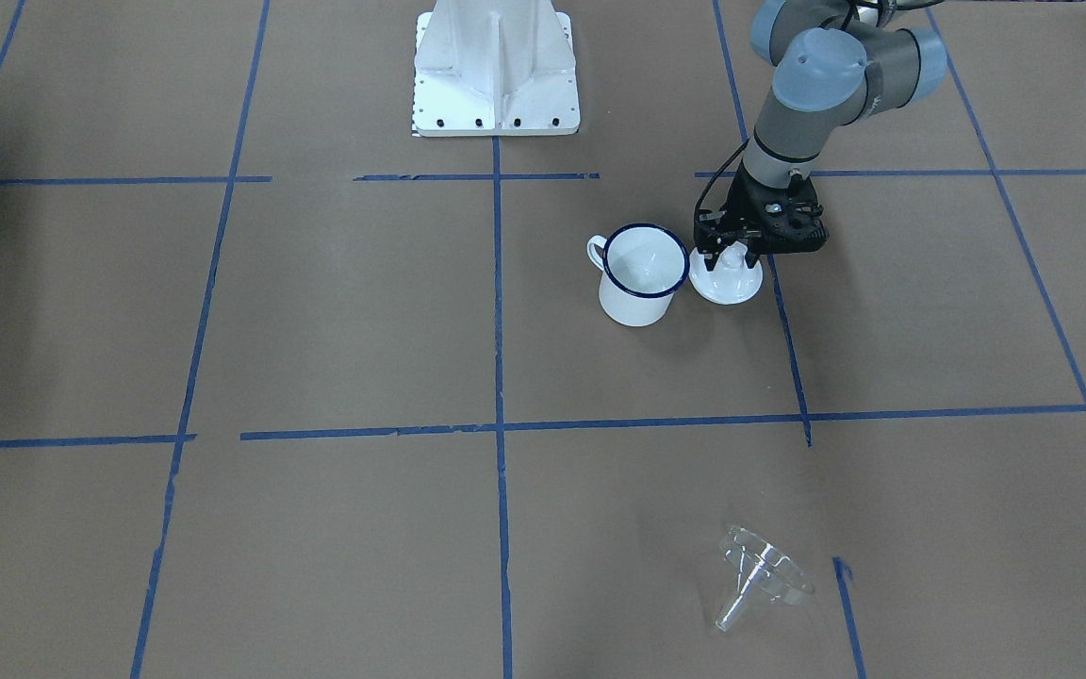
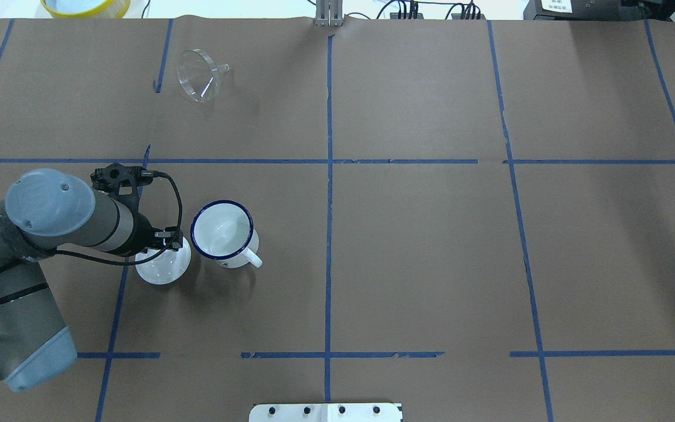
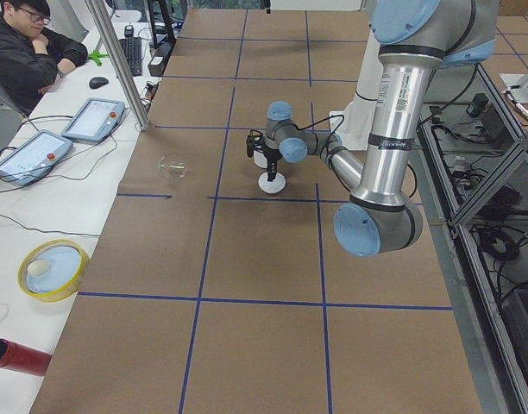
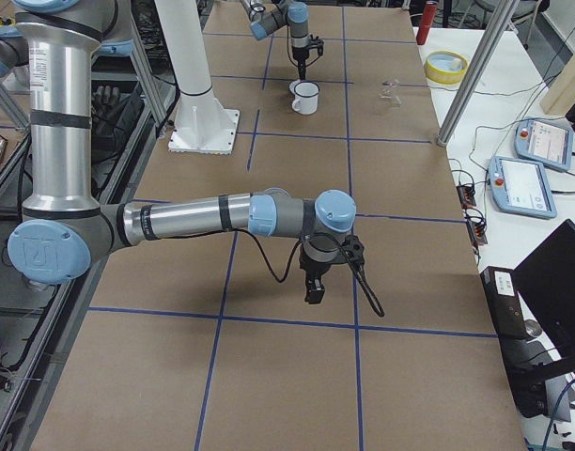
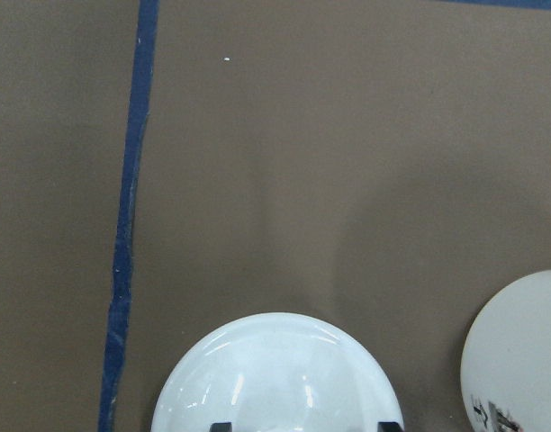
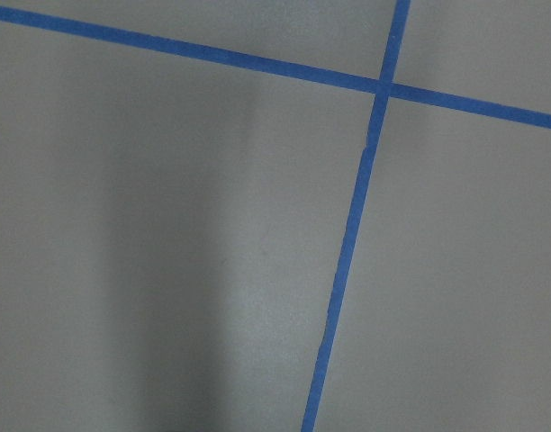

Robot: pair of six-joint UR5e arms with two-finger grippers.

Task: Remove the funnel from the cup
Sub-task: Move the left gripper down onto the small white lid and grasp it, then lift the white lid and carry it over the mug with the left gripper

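Funnel (image 1: 763, 575) on its side, apart from cup (image 1: 638, 273)

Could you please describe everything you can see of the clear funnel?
The funnel is clear and glossy, with a wide round cone and a short narrow spout. It is out of the cup and lies tipped on its side on the paper-covered table, near the far edge on the robot's left half, well apart from the cup. Only the table touches it.
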